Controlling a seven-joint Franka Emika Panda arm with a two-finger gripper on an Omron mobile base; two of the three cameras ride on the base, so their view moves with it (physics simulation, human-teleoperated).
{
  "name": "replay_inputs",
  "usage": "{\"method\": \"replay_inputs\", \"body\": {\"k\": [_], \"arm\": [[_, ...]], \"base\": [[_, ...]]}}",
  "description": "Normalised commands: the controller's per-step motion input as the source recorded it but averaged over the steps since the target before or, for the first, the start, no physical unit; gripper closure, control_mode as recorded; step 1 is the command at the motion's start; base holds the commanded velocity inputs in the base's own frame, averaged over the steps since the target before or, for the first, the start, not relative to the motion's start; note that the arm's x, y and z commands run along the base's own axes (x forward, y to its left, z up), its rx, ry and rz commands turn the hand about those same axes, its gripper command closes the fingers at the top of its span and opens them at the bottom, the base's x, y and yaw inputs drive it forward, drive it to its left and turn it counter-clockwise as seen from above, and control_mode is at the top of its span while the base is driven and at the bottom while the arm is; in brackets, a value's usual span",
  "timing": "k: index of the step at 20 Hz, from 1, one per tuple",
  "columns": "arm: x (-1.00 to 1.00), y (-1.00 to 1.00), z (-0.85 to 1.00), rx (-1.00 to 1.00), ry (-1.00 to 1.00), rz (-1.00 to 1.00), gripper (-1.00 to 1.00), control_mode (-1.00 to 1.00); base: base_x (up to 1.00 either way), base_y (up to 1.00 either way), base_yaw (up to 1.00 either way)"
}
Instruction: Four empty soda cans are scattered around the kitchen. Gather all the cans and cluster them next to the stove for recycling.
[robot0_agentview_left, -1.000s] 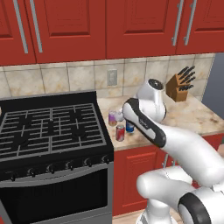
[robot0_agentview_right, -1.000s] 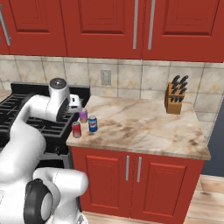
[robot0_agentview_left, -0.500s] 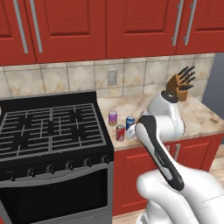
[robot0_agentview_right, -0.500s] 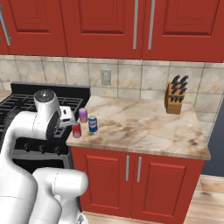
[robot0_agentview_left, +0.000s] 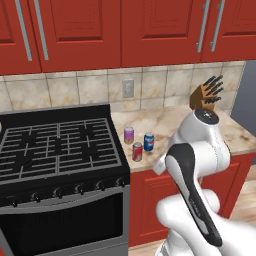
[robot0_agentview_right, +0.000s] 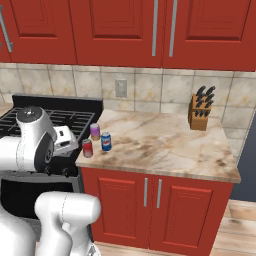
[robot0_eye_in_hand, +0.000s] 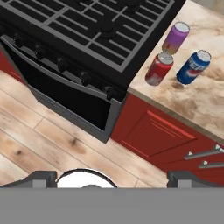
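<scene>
The stove (robot0_agentview_left: 57, 145) is sitting at left, its grates bare. Just beside it on the counter (robot0_agentview_left: 170, 120), the purple can (robot0_agentview_left: 129, 135), red can (robot0_agentview_left: 137, 151) and blue can (robot0_agentview_left: 149, 141) are standing clustered upright. The gripper (robot0_eye_in_hand: 112, 177) is hanging above the floor, spread wide, holding nothing.

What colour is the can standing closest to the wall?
Purple can, with a silvery top; the hand view shows it best.

Red upper cabinets (robot0_agentview_left: 150, 30) with long steel handles hang above a tan tiled wall (robot0_agentview_right: 150, 87) bearing a power outlet (robot0_agentview_left: 128, 88). A knife block (robot0_agentview_right: 200, 111) stands on the beige marble bench (robot0_agentview_right: 165, 145); red base cabinets (robot0_agentview_right: 155, 205) meet wood plank floor (robot0_eye_in_hand: 48, 140).
</scene>
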Motion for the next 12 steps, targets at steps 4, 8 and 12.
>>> {"method": "replay_inputs", "body": {"k": [4,8,12], "arm": [[-0.61,-0.21,0.39,0.0,-0.05,0.01,-1.0,-1.0],[-0.67,-0.3,0.48,0.03,-0.04,0.0,-1.0,-1.0],[-0.86,-0.34,0.15,0.01,-0.15,0.02,-1.0,-1.0]], "base": [[0.0,0.0,0.0],[0.0,0.0,0.0],[0.0,0.0,0.0]]}}
